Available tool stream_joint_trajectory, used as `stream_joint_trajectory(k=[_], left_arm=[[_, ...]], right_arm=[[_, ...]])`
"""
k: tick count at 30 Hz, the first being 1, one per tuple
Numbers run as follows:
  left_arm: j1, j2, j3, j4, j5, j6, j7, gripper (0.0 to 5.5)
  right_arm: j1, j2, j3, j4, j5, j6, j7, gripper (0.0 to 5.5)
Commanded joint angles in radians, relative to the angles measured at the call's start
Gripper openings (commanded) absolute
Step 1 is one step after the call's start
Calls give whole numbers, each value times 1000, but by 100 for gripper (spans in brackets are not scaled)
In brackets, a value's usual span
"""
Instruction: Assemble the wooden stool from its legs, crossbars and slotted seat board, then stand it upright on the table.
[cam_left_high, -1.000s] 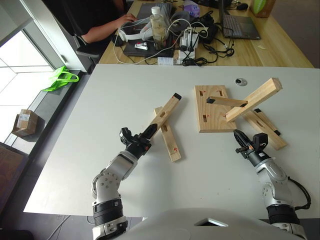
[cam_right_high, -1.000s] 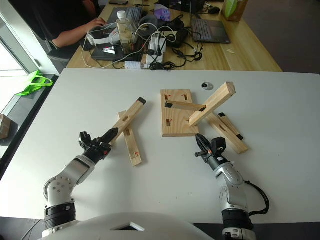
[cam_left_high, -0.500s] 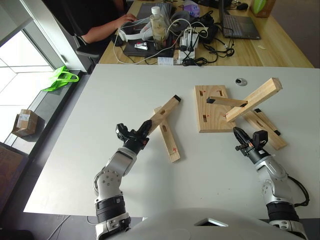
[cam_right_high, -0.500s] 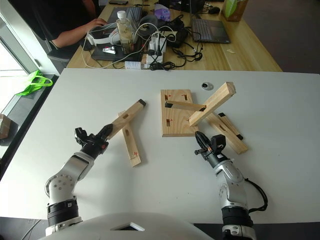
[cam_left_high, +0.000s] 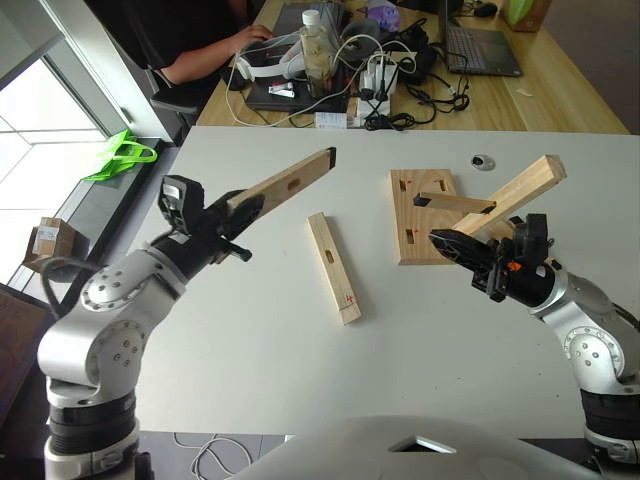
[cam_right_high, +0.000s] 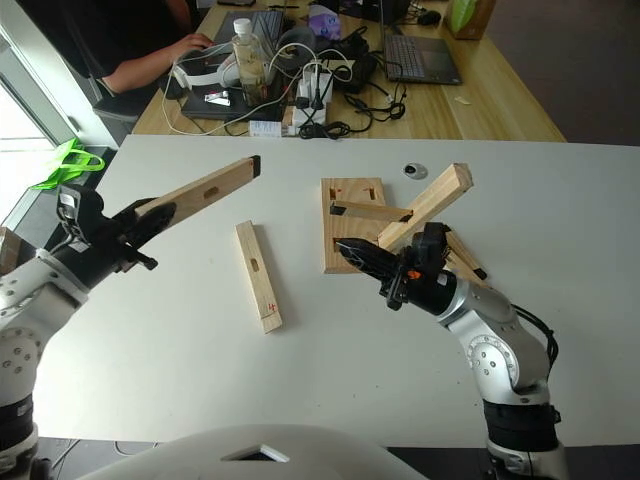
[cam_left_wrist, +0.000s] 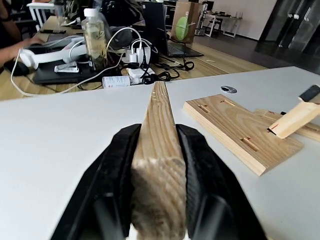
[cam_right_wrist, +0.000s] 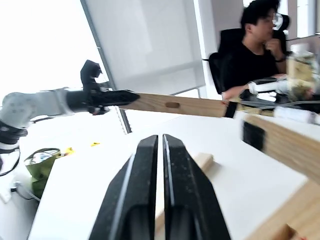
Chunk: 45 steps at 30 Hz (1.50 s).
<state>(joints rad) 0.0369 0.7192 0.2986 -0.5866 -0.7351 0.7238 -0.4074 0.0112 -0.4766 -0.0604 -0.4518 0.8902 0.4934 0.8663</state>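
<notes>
The left gripper (cam_left_wrist: 157, 131) has its two black fingers (cam_left_wrist: 120, 165) pressed against either side of a pale square-section wooden leg (cam_left_wrist: 159, 115), whose length runs out toward twelve o'clock over the white table (cam_left_wrist: 60, 125). At two o'clock a flat slotted wooden seat board (cam_left_wrist: 240, 127) lies on the table, with a tilted black-tipped wooden bar (cam_left_wrist: 295, 116) just past it at three o'clock. A clear plastic bottle (cam_left_wrist: 95, 37) stands at eleven o'clock

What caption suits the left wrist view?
Left gripper clamps a long pale wooden stool leg above the white table, the flat slotted wooden seat board lying beyond.
</notes>
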Motion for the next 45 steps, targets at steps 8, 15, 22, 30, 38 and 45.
stream_joint_trajectory(k=[8,15,22,30,38,45], left_arm=[[39,284,250,-249,-102,2,-325,104],[-81,315,326,-286,-366,6,-272,104],[-235,347,387,-217,-674,-55,-124,104],[-310,282,250,-201,-707,-121,31,104],[-305,267,169,-183,-695,-114,55,104],[-355,340,117,-149,-706,-71,-103,104]], right_arm=[[-327,228,41,-150,90,59,-547,17],[-352,275,153,-87,-106,58,-633,17],[-332,256,218,-92,-182,97,-604,17],[-317,275,233,-97,-169,109,-578,17],[-325,258,187,-121,-127,66,-477,17],[-407,-42,42,-24,-5,77,6,127]])
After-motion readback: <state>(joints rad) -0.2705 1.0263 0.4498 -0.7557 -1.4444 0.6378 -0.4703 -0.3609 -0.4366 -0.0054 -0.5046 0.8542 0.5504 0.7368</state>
